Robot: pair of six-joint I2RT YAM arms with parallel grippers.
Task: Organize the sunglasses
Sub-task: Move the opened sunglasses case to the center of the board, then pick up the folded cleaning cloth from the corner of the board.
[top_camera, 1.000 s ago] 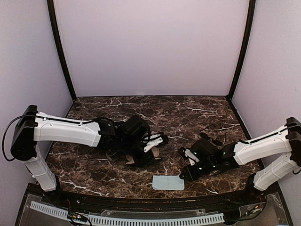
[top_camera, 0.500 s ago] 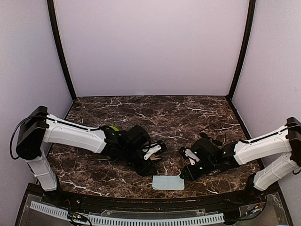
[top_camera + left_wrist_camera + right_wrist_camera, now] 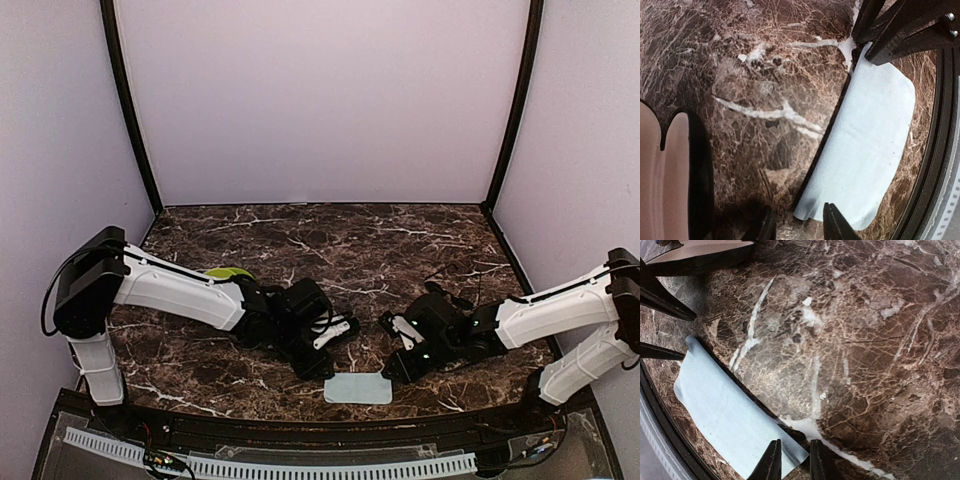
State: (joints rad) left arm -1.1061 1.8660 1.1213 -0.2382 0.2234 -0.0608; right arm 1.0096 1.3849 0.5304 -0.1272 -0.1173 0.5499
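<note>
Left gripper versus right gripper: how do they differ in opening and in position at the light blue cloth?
The left gripper shows a wider gap between its fingers than the right gripper. The left gripper sits at the left end of the light blue cloth, the right gripper at its right end. Both hang low over a cloth corner, neither visibly holding anything.

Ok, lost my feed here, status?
Left gripper open, empty. Right gripper slightly open, empty. Sunglasses not clearly visible. Blue cloth lies at both gripper tips.
</note>
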